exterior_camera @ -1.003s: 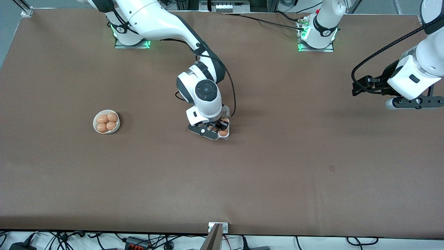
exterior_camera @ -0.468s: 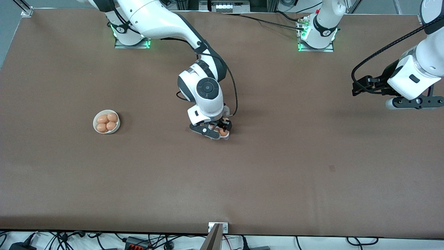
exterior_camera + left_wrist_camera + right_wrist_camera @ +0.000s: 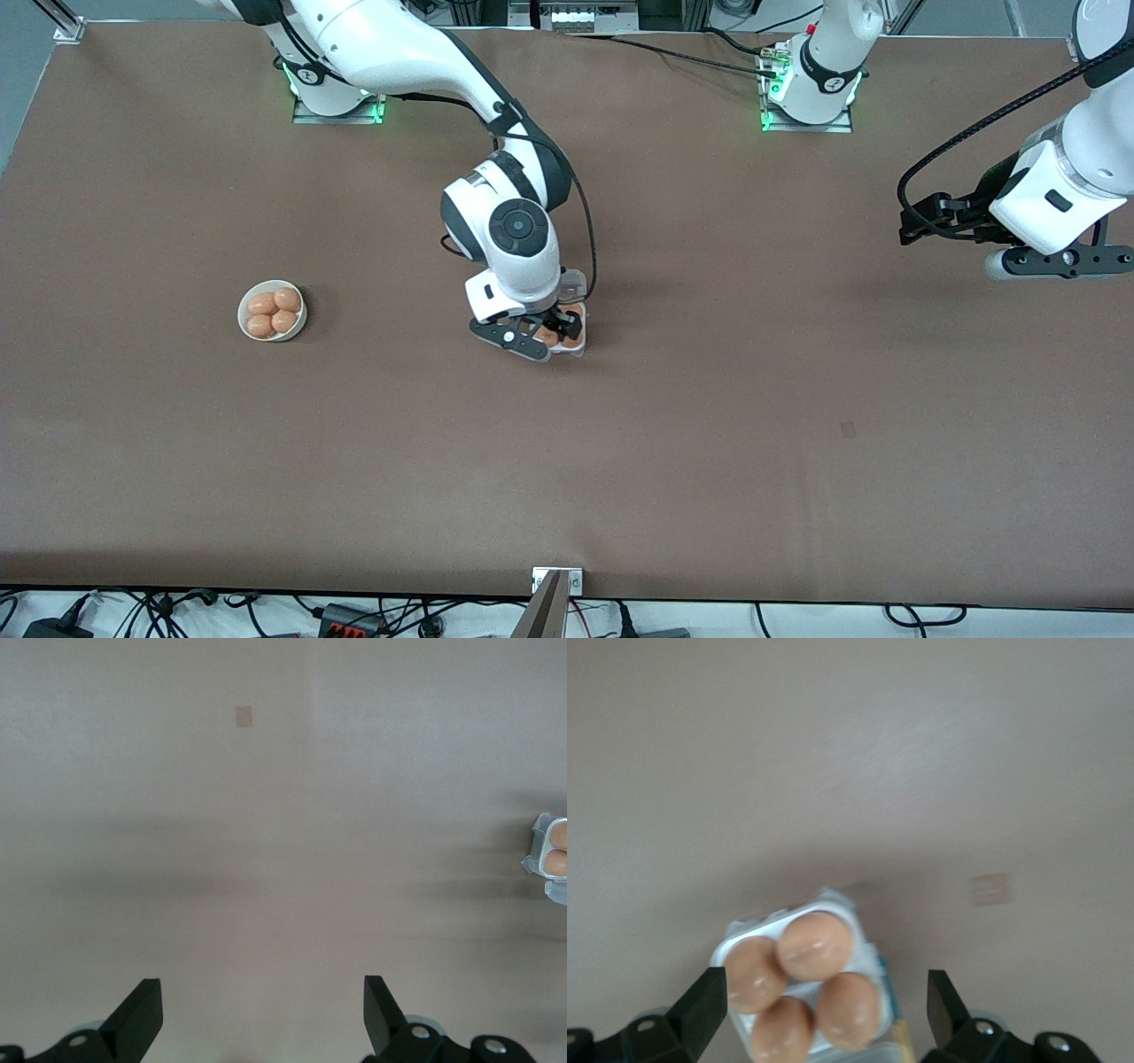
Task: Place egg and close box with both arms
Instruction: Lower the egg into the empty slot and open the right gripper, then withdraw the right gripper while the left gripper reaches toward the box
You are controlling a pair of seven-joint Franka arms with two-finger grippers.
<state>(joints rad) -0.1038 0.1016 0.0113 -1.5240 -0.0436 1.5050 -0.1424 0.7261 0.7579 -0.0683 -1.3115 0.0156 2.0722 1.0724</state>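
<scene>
Bowl (image 3: 272, 311) with four eggs sits on the tabletop (image 3: 709, 425) toward the right arm's end. Mid-table, the right claw (image 3: 551, 335) hangs just over the box (image 3: 574, 330), fingers spread wide, gripping nothing; the right wrist view shows four eggs (image 3: 804, 979) seated in the cells. The lid looks not yet shut. Toward the other end, the left claw (image 3: 921, 223) waits in the air, fully open and empty. Judgement: egg placement done; next, the right arm lifts away from the box.
</scene>
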